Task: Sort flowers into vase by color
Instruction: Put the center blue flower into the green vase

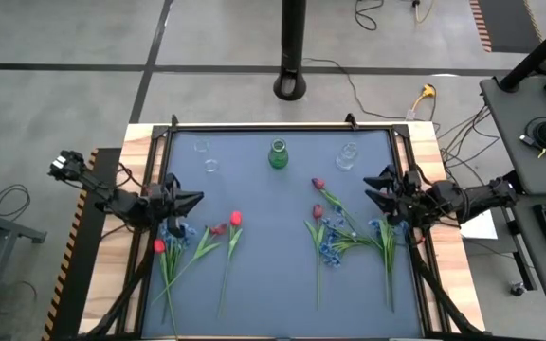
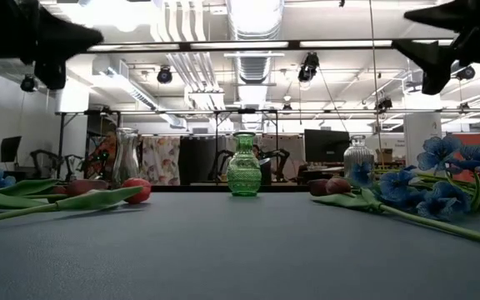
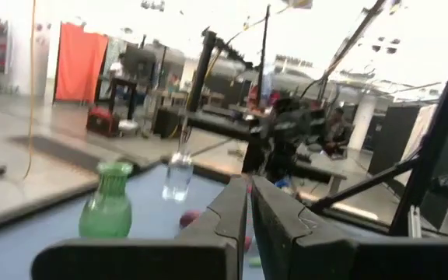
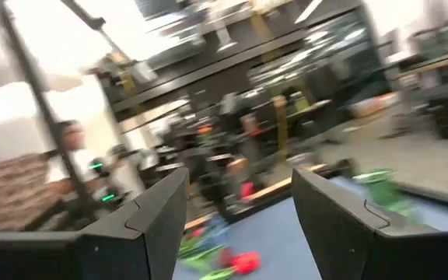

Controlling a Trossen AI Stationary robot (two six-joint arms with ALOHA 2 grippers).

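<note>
While flowers [image 1: 330, 232] lie flat either side of green vase [image 1: 279, 154], left tool [image 1: 190, 202] is closed empty, right tool [image 1: 375, 189] open; I'd pinch mid-stem, light, floppy, slippery plastic.

Two dark, jointed robot arms, matte black left gripper [image 1: 190, 201] with wedge-shaped fingers, matching black right gripper [image 1: 375, 188], angular finger pads.

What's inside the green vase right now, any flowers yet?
Nothing shows in the green vase: no stem rises from its neck in the low view, and the flowers lie flat on the mat. The ribbed glass blurs its lower interior, so the bottom can't be checked.
</note>
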